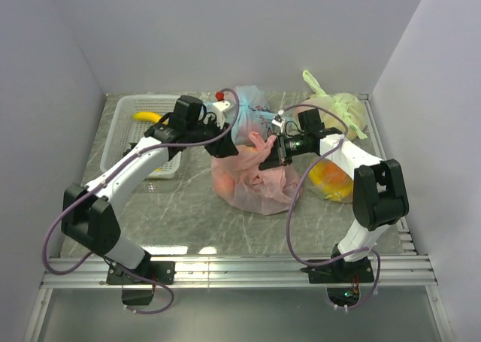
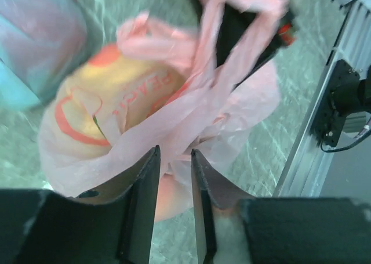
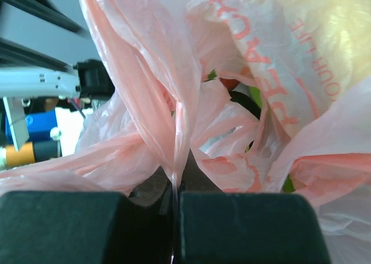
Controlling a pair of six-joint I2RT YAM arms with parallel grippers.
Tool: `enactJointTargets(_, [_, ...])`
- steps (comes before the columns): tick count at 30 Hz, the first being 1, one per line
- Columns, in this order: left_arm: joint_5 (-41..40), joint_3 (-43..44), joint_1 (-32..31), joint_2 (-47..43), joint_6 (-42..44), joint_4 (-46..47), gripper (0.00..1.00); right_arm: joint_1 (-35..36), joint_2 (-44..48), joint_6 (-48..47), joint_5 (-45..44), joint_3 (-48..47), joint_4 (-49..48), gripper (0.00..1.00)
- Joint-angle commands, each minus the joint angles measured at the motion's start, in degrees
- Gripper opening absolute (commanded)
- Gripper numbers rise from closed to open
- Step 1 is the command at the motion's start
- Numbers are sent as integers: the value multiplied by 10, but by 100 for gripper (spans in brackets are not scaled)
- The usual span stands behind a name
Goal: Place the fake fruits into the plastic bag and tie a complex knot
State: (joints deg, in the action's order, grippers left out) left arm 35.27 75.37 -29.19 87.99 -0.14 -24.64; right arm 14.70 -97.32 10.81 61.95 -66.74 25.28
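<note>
The pink plastic bag (image 1: 252,180) lies at the table's middle, bulging with fake fruits. A yellow fruit (image 2: 110,96) shows through its film, and red and green pieces (image 3: 229,84) show at its mouth. My right gripper (image 1: 272,155) is shut on a bunched pink handle (image 3: 174,130) and holds it up; in the right wrist view the gripper (image 3: 175,180) pinches it flat. My left gripper (image 1: 225,145) hovers over the bag's left side. Its jaws stand narrowly apart (image 2: 174,154), with pink film stretching up from just beyond the tips. No knot shows.
A white basket (image 1: 124,135) at the back left holds a yellow banana (image 1: 147,117). A light blue bag (image 1: 252,105) lies behind the pink one, with a pale green bag (image 1: 338,109) at the back right. A bag with orange contents (image 1: 331,178) lies under my right arm.
</note>
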Motion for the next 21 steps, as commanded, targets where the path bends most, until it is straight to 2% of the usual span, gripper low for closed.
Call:
enactJointTargets(1, [34, 13, -10, -17, 16, 9, 35, 2, 11, -36, 39, -23, 14, 0])
enactJointTargets(8, [82, 28, -36, 41, 29, 38, 41, 7, -29, -84, 60, -82, 72, 0])
enactJointTargets(10, [81, 34, -42, 60, 34, 49, 36, 9, -31, -103, 61, -89, 91, 2])
enactJointTargets(11, [82, 42, -47, 67, 32, 56, 31, 14, -31, -119, 61, -92, 97, 10])
enactJointTargets(12, [81, 47, -50, 81, 29, 64, 19, 17, -31, -130, 61, -94, 104, 14])
enactJointTargets(14, [85, 67, -53, 93, 15, 83, 12, 21, -38, -162, 62, -99, 130, 26])
enactJointTargets(16, [88, 74, -54, 104, 11, 88, 3, 25, -45, -188, 62, -102, 149, 31])
enactJointTargets(21, [98, 62, -54, 99, 19, 93, 0, 34, -53, -208, 52, -107, 152, 45])
